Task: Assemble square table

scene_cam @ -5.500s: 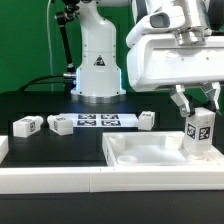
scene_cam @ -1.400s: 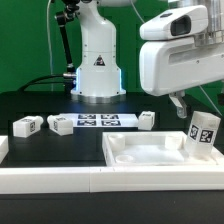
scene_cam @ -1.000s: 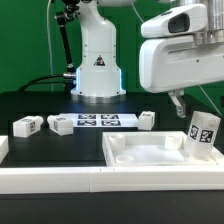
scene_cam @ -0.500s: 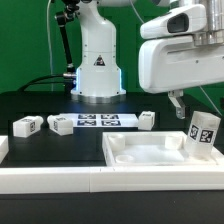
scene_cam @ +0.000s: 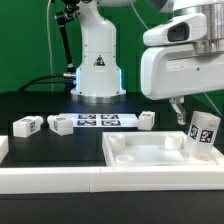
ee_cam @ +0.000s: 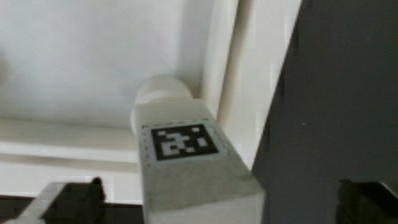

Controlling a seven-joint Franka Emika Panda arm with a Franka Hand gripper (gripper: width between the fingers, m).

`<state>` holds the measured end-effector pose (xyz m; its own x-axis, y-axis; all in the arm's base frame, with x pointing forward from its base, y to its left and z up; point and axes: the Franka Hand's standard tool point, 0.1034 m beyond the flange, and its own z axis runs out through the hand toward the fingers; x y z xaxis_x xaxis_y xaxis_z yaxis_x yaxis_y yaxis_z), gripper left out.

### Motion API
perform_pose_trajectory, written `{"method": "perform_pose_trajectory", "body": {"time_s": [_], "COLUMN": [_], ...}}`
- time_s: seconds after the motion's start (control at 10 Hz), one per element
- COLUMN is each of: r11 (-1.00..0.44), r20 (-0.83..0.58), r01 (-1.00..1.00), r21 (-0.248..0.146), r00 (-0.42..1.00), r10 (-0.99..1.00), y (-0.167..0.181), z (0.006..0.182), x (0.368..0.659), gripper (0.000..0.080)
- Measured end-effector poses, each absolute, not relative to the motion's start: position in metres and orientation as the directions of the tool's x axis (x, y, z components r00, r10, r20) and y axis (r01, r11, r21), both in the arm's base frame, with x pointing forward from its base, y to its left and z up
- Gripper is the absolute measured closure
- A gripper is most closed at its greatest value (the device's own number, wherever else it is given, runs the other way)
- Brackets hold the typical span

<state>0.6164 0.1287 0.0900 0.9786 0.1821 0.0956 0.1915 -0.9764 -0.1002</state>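
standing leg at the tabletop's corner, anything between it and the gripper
Nothing visible does. The wrist view looks straight down on the leg, which stands in the corner of the tabletop, with the open gripper fingertips apart on either side of it.

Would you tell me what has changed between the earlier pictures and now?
The hand let go of the leg and shifted slightly sideways, open. The leg now stands free, slightly tilted, in a corner of the tabletop. The three loose legs and the marker board stayed put.
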Motion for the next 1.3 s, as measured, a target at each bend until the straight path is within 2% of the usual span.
{"method": "perform_pose_trajectory", "body": {"time_s": [0.3,0.5,0.6,0.7,0.8,1.3], "r11": [-0.974,-0.968,-0.968,-0.966,-0.965,-0.973], "r20": [0.095,0.098,0.100,0.101,0.102,0.100], "r01": [0.205,0.232,0.233,0.240,0.246,0.207], "r21": [-0.097,-0.093,-0.093,-0.092,-0.091,-0.098], "r00": [0.976,0.970,0.969,0.968,0.966,0.975], "r10": [0.196,0.222,0.224,0.231,0.237,0.197], "y": [0.123,0.117,0.116,0.116,0.115,0.115], "z": [0.088,0.087,0.088,0.088,0.088,0.088], "x": [0.617,0.619,0.619,0.619,0.620,0.620], "gripper": [0.0150,0.0177,0.0350,0.0350,0.0506,0.0506]}}
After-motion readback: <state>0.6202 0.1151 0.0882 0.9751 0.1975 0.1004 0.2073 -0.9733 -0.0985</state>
